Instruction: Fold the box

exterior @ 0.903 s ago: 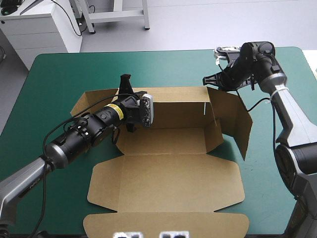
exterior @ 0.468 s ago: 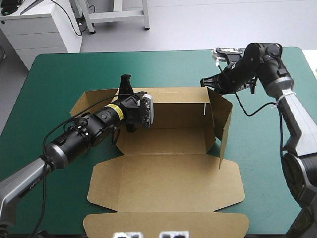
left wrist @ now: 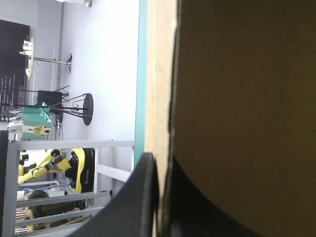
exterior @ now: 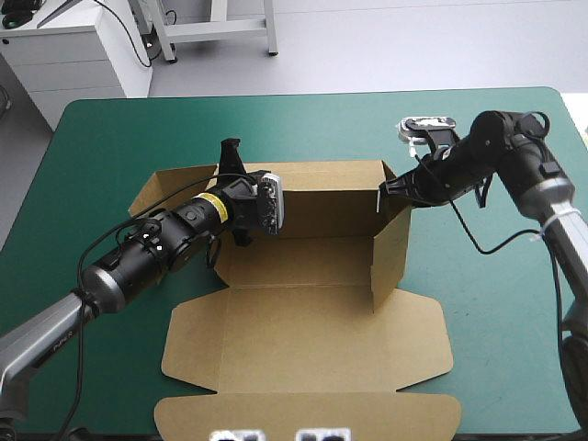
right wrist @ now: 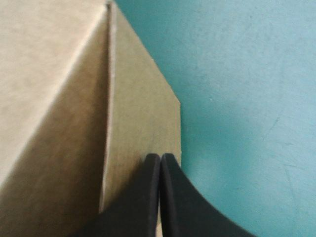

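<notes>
The brown box [exterior: 312,331] lies open on the teal-green cover, its lid flat toward the front edge and its back wall [exterior: 322,197] raised. My left gripper [exterior: 231,152] is shut on the left end of that back wall. In the left wrist view, the gripper [left wrist: 162,197] has the board [left wrist: 237,98] pinched edge-on between its fingers. The right side wall [exterior: 390,257] stands upright. My right gripper [exterior: 384,190] is shut and presses on its far corner from outside. Seen from the right wrist, its tip [right wrist: 160,163] rests against a brown flap [right wrist: 138,113].
The box's left side flap [exterior: 156,188] stands raised beside my left arm. The lid's front tuck flap [exterior: 303,413] reaches the table's near edge. Teal-green cover [exterior: 496,303] stretches to the right of the box and beyond the back wall.
My right gripper has moved toward the front edge, swinging the right side wall from splayed outward to upright. The left arm has stayed still on the back wall.
</notes>
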Robot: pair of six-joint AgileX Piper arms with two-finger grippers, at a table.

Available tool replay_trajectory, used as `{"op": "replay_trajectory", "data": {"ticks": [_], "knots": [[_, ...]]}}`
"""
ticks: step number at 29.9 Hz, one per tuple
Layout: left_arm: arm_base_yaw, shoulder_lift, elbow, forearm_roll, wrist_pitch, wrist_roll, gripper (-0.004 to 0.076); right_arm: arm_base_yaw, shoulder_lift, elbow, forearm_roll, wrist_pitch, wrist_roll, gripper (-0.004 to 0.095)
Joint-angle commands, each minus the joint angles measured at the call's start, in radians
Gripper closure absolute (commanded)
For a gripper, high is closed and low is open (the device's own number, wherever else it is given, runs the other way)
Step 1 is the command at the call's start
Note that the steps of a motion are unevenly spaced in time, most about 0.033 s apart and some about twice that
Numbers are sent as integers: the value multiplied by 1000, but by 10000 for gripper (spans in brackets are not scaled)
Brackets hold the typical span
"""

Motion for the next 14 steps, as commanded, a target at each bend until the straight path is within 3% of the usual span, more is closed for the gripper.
{"op": "replay_trajectory", "data": {"ticks": [1,4,9,14], "knots": [[6,-33,-25,-7,-5,-23,732,-5,-113,74,102,-137,-71,922],[6,-33,-25,-7,-5,-28,732,-5,-161,169,144,-209,-106,922],[6,-33,-25,-7,0,-40,732,-3,-226,367,386,-395,-305,922],[6,-33,-25,-7,4,-40,732,9,-252,487,588,-463,-514,922]]}}
